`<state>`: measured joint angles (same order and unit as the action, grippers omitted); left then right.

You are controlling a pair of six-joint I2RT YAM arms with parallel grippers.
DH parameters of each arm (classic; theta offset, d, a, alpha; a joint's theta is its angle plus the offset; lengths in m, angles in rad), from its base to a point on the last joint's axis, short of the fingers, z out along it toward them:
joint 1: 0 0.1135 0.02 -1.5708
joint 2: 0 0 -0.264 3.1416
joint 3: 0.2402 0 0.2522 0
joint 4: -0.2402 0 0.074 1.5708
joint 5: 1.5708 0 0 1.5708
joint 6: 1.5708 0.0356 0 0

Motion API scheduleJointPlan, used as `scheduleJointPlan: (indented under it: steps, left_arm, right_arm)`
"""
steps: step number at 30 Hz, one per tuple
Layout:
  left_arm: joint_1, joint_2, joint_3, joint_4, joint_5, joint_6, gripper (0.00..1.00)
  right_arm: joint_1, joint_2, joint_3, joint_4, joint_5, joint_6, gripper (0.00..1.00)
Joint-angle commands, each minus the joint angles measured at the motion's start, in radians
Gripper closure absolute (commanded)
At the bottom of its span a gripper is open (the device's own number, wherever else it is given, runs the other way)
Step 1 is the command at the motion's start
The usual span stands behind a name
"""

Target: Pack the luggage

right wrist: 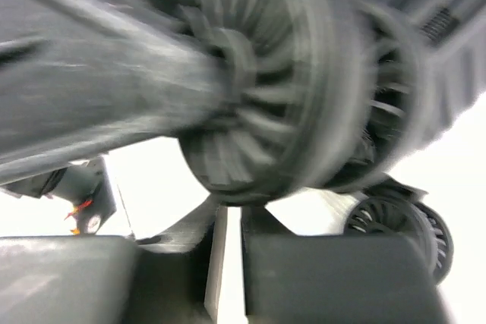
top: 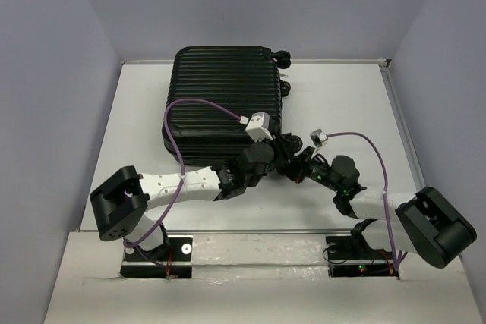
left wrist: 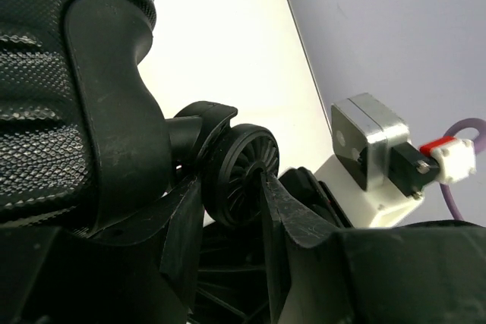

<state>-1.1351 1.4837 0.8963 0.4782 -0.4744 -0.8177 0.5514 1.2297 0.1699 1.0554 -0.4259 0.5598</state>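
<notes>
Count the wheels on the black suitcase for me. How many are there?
3 in the overhead view: two wheels at the suitcase's far right corner, and one wheel at its near right corner, held by the left gripper. A fourth may be hidden under the arms.

The top external camera sits high behind the arm bases, looking down and forward over the whole worktop (top: 342,104) and the luggage (top: 220,104) from well back. The left wrist camera looks along the left jaws, very near, at the caster wheel (left wrist: 239,176) between them. The right wrist camera, even nearer and blurred, looks up past the right jaws at a twin wheel (right wrist: 266,73) just above them. All three share the luggage's wheeled corner by the jaws.
</notes>
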Motion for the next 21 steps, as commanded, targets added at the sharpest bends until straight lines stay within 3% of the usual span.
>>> scheduleJointPlan:
  steps: [1, 4, 10, 18, 21]
  left_arm:
    - [0.04, -0.028, 0.02, 0.063, -0.122, 0.026, 0.87]
    - [0.04, -0.028, 0.015, 0.065, -0.119, 0.025, 0.88]
    - [0.04, -0.031, 0.013, 0.066, -0.118, 0.031, 0.91]
    - [0.04, -0.034, 0.01, 0.068, -0.119, 0.043, 0.92]
    - [0.04, -0.034, 0.013, 0.068, -0.121, 0.051, 0.92]
  right_arm:
    - [0.008, -0.003, 0.032, -0.104, 0.153, -0.044, 0.63]
    - [0.008, 0.011, 0.037, -0.106, 0.177, -0.044, 0.51]
    - [-0.057, 0.019, 0.043, -0.098, 0.176, -0.054, 0.5]
    - [-0.13, 0.105, 0.164, -0.084, -0.103, -0.144, 0.51]
    - [-0.13, 0.161, 0.134, 0.052, -0.169, -0.084, 0.5]
